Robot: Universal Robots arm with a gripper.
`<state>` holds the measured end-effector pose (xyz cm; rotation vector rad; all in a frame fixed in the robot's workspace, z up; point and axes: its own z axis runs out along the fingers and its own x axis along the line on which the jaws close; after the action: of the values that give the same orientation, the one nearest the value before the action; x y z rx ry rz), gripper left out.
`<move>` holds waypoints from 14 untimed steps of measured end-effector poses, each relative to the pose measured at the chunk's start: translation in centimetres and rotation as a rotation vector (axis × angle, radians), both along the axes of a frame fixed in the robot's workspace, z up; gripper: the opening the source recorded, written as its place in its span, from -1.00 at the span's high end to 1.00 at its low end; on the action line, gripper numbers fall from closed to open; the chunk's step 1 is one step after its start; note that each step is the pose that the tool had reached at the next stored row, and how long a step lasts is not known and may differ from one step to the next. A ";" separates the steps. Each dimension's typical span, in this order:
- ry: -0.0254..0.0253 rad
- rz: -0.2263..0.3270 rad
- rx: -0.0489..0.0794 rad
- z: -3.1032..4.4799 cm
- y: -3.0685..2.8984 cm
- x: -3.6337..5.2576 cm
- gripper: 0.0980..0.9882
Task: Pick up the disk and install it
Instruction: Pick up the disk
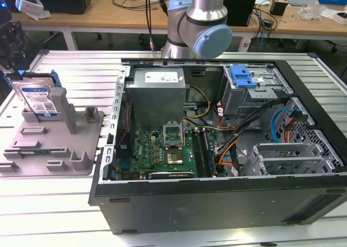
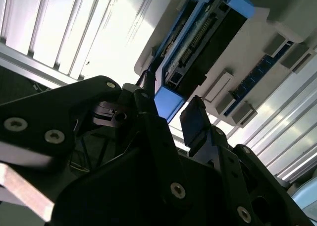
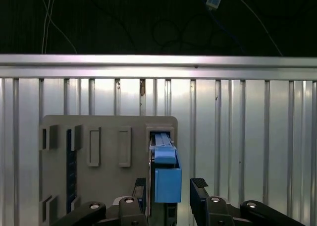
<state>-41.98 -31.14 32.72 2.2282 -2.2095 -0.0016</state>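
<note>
The disk, a silver hard drive with a white-and-blue label in a bright blue carrier, stands on edge in a slot of the grey holder at the exterior view's left. In both wrist views my gripper is open and straddles the disk's blue carrier end. One black finger lies close beside the carrier. The other finger stands a little apart from it. Neither pad presses on the disk.
An open computer case fills the exterior view's middle and right, with a motherboard, cables and a grey drive cage bearing a blue latch. The arm's base rises behind the case. The ribbed metal table extends around the holder.
</note>
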 end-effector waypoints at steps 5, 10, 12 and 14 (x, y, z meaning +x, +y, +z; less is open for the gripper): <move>0.0000 0.001 0.000 -0.43 0.00 -0.05 0.14; 0.0000 0.003 0.000 -0.90 -0.01 -0.10 0.14; 0.0000 0.004 0.000 -1.10 -0.01 -0.13 0.14; 0.0000 0.005 0.000 -1.31 0.00 -0.16 0.14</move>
<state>-42.14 -31.15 31.41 2.2332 -2.2044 -0.0015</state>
